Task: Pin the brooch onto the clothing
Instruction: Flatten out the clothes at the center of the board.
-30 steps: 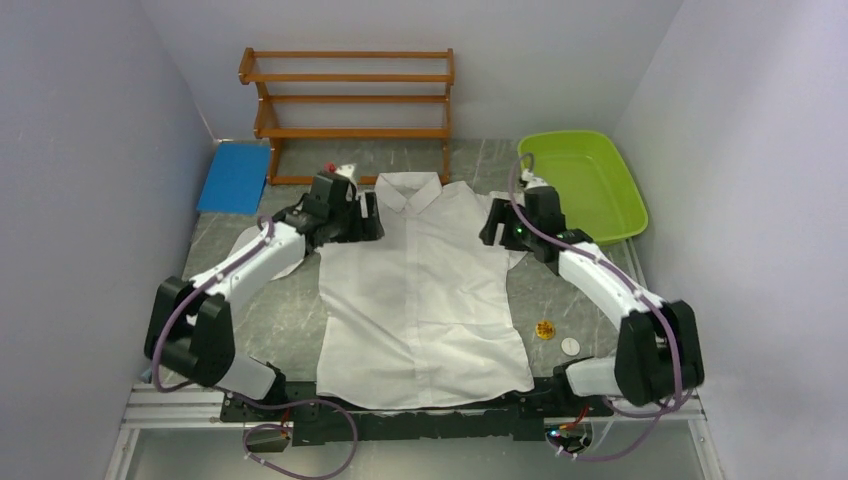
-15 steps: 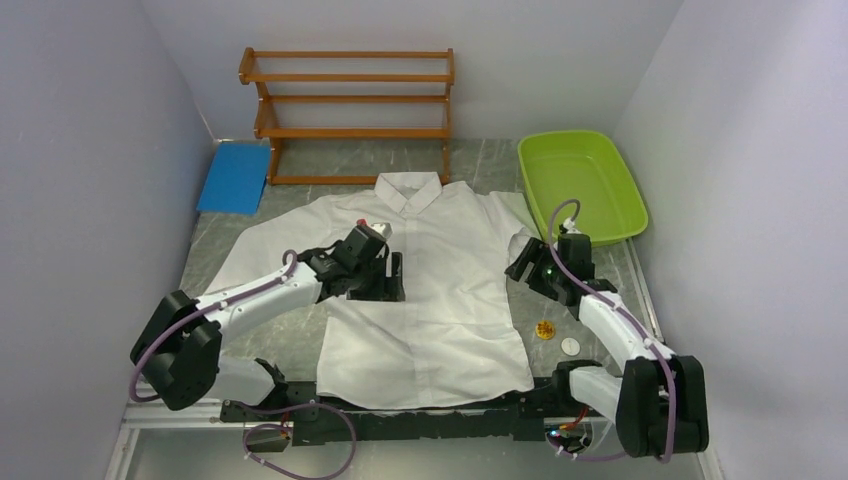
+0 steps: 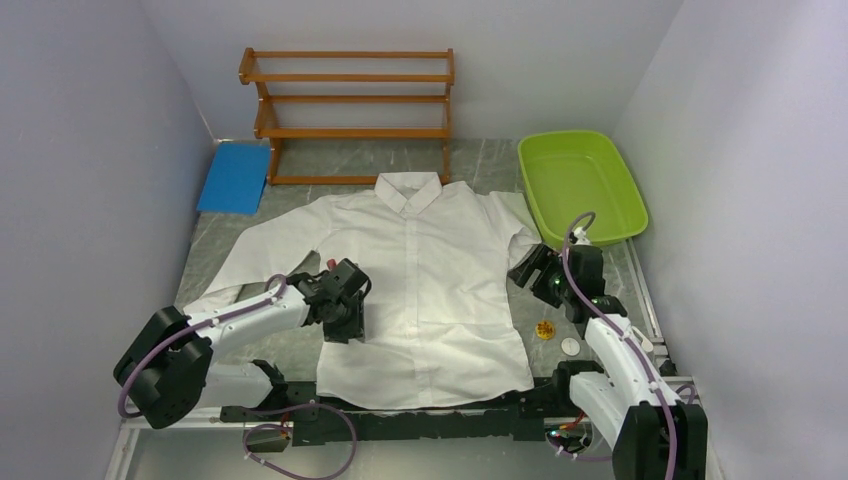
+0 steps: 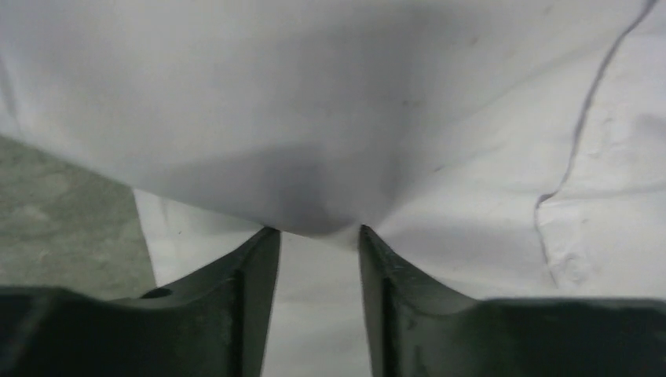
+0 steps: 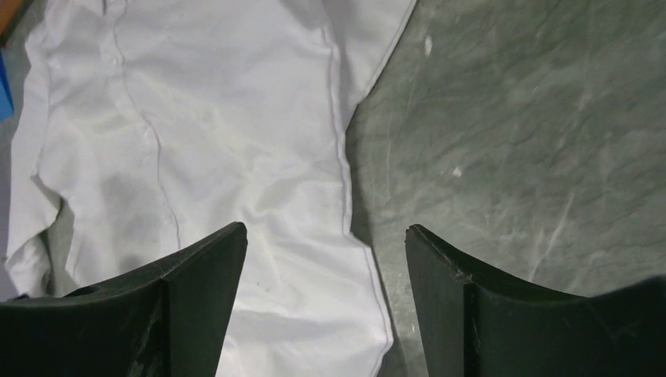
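status: early, nothing pinned yet; shirt [image 3: 430, 270] lies flat and face up on the table [image 3: 480, 160], collar at the far side, sleeves spread, hem toward the arm bases; looks smooth enough to work on, only light creasing

brooch [image 3: 545, 329] = small yellow-orange round piece on bare table just off the shirt's right lower edge, apart from the fabric; nobody is holding it; a small white disc [image 3: 570, 346] sits just beside it, can't tell if that's part of the brooch or a backing

left gripper [image 4: 314, 232]: down at the shirt's left side edge, near the lower half; jaws partway apart, a shadowed hump of fabric sits right at the fingertips; can't tell from the wrist view whether it's actually clamped or just pushed up against the tips

right gripper [image 5: 326, 229]: jaws wide, nothing between them; hovers over the shirt's right edge and bare table, near the brooch but not over it; brooch isn't in its wrist view

my read: shirt layout is done or nearly; left to do = pick up the brooch (right arm is the obvious candidate), carry it over the fabric, push the pin through and close it; left arm probably needs to hold or bunch the fabric for that; thin cloth will slide and wrinkle easily
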Tool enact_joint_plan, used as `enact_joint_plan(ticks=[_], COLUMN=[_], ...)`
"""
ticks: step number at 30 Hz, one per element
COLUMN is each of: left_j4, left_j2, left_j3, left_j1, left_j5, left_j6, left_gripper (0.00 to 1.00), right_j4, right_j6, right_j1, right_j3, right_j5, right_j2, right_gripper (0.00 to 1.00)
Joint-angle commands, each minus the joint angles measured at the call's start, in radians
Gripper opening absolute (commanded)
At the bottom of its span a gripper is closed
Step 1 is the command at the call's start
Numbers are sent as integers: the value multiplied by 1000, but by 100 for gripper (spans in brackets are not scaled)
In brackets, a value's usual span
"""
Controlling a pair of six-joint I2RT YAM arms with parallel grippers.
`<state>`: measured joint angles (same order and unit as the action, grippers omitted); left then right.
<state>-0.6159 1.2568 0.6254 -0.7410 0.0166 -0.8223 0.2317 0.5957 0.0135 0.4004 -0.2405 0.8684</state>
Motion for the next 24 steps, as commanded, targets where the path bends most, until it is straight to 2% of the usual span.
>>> enact_joint_plan(ticks=[1,4,8,11,13,18,20,24], left_j4=[-90,-123,-157,-178,-185,-221,-229,-281], left_j2=[-37,-33,-13,-5,-14,-41,-44,-70], left_j3=[-9,-15,-16,-20,-29,-58,-75,-104], left_j1=[-3,-3,-3,-3,-3,-2,-2,-4], left_j5=[14,10,3,3,-1,-5,-7,-30], left_j6=[-70,-97,-123,-138,-148,-195,-221,-287], left_gripper=[40,26,4,3,3,3,3,3], right_j4=[51,74,160,200,204,252,296,393], right_j6=[26,69,103,141,168,215,215,208], right_j1=[-3,11,67,115,153,240,245,248], right_j3=[-44,-96,-134,-157,-173,-194,-195,-186], right_j5=[-125,-204,-174,-169,-189,-187,-180,-153], right_j2=[-1,7,-17,-50,-70,-114,-144,-217], right_gripper=[76,67,64,58,50,11,0,0])
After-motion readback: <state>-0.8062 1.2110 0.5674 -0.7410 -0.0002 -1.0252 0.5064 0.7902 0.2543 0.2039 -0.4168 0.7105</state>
